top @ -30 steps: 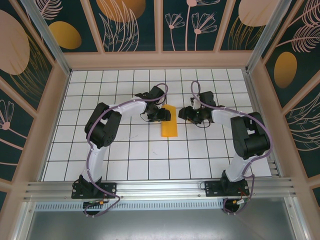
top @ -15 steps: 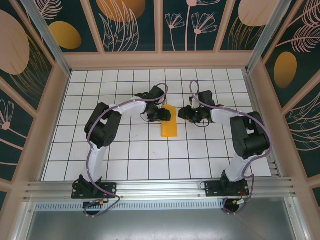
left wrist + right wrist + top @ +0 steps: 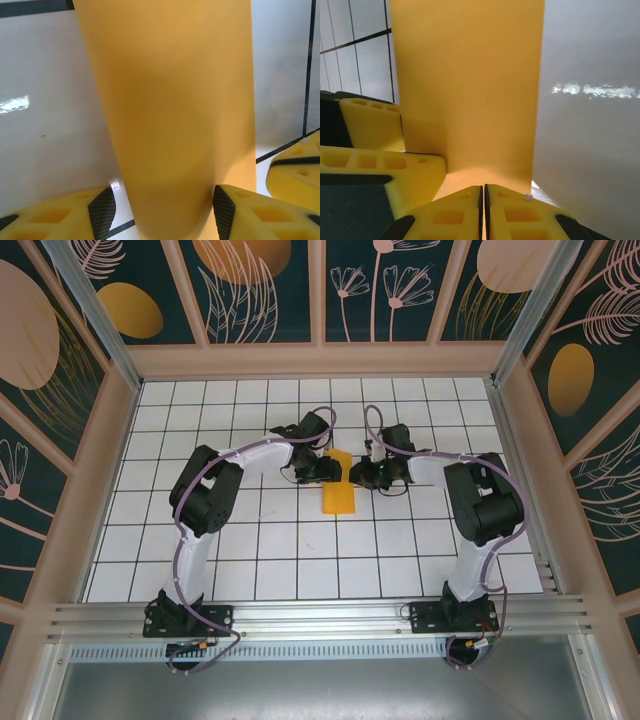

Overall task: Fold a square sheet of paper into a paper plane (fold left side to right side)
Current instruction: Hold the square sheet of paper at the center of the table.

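The square sheet of paper [image 3: 339, 495] lies on the white grid table as a narrow orange-yellow strip, folded in half. My left gripper [image 3: 322, 469] is at its far left edge. In the left wrist view the left gripper [image 3: 163, 212] stands open astride the paper [image 3: 170, 100], the right pad [image 3: 223, 210] at the paper's edge and the left pad [image 3: 102, 212] off it. My right gripper [image 3: 357, 474] is at the far right edge. In the right wrist view the right gripper [image 3: 484, 192] is shut, tips down on the paper [image 3: 470, 85]. No paper plane is in view.
The table [image 3: 250, 540] is boxed in by wooden rails and dark flower-print wall panels [image 3: 90, 390]. An aluminium rail [image 3: 320, 615] runs along the near edge by the arm bases. The left gripper's yellow fingers [image 3: 375, 132] stand close beside my right gripper.
My right gripper has slid left onto the paper's right edge and its jaws have shut. The left arm and the paper have stayed put.
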You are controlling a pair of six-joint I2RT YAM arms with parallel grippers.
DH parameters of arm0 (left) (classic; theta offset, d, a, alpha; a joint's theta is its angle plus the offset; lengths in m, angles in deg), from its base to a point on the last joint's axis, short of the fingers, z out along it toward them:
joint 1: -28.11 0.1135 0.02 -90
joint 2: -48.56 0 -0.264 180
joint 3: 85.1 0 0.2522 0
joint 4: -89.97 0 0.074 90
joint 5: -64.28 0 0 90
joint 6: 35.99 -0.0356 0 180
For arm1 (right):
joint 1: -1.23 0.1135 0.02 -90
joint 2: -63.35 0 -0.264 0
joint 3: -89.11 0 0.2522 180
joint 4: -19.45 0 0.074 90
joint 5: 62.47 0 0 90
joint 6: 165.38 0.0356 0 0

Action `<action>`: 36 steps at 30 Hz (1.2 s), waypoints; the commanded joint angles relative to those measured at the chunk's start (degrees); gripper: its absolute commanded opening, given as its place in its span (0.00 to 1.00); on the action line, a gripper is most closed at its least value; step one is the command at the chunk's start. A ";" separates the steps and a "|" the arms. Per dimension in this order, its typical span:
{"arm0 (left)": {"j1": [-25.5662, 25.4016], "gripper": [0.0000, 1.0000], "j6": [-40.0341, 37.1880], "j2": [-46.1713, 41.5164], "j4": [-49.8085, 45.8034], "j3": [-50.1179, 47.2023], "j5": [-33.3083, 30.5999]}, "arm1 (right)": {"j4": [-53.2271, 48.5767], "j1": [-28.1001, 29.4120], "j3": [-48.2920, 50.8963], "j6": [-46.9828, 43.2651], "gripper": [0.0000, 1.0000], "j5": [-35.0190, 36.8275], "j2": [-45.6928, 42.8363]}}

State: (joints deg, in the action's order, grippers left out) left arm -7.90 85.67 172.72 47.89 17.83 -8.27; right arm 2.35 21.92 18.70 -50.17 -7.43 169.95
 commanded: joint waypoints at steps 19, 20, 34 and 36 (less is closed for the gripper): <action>0.18 0.69 -3.79 -2.59 -0.96 -0.39 -6.48 | -6.45 0.91 -0.33 -2.71 0.14 5.08 5.58; 0.75 0.70 -3.89 -3.82 -1.25 -0.40 -6.77 | -6.42 0.87 -0.32 -2.71 0.14 5.08 5.54; 1.64 0.59 -0.83 -12.56 9.24 -4.95 8.63 | -6.58 0.88 -0.31 -2.71 0.14 5.10 5.50; 1.17 0.58 0.10 -10.90 10.66 -5.10 10.63 | -6.77 0.87 -0.39 -2.71 0.14 5.16 5.45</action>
State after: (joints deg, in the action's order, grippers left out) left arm -5.83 84.12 159.43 54.97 14.22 -4.42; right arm -0.34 22.34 17.48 -51.52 -5.55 172.60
